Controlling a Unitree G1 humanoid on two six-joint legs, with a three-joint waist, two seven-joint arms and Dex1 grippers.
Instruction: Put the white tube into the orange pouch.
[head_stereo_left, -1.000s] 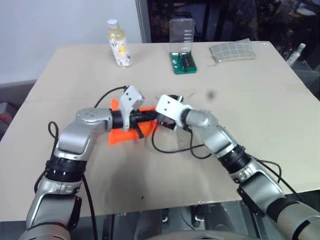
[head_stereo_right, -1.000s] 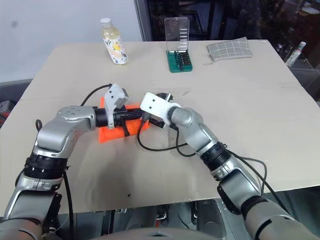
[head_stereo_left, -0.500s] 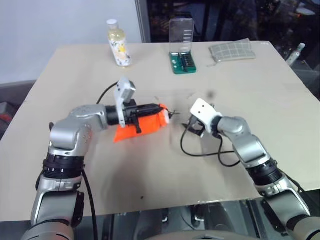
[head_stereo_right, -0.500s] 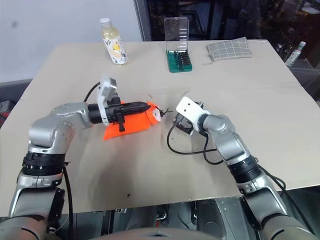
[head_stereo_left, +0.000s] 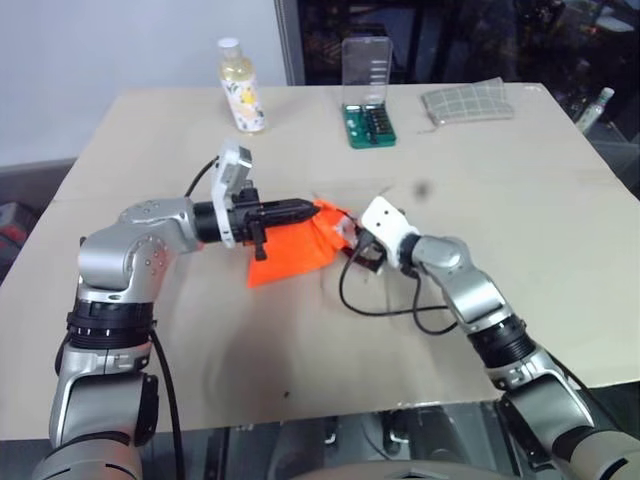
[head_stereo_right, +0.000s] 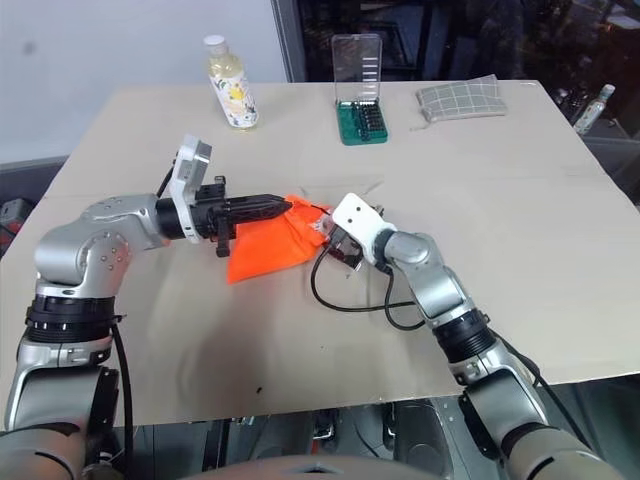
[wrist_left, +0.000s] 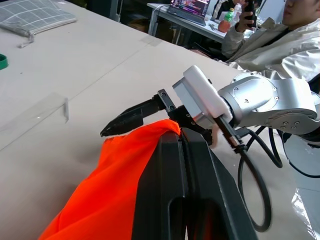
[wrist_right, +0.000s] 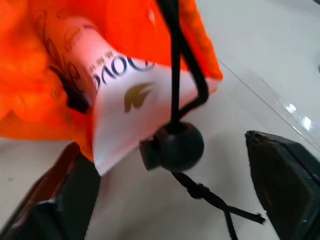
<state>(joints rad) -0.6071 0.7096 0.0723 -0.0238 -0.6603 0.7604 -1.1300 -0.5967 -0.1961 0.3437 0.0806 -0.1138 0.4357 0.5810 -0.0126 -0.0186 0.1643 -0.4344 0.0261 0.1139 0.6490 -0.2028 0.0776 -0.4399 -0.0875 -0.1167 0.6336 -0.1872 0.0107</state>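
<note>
Left hand (head_stereo_left: 305, 208) clamped shut on the orange pouch (head_stereo_left: 295, 252), lifting its rim. White tube (wrist_right: 127, 107) sits partly inside the mouth, crimped end protruding between the right hand's (wrist_right: 170, 190) parted fingers, ungripped.

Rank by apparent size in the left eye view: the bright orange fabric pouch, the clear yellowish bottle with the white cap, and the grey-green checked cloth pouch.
1. Bright orange fabric pouch, clearly largest, though also nearest the camera.
2. and 3. Clear yellowish bottle and grey-green checked cloth pouch look about alike in area; too close to rank.
</note>
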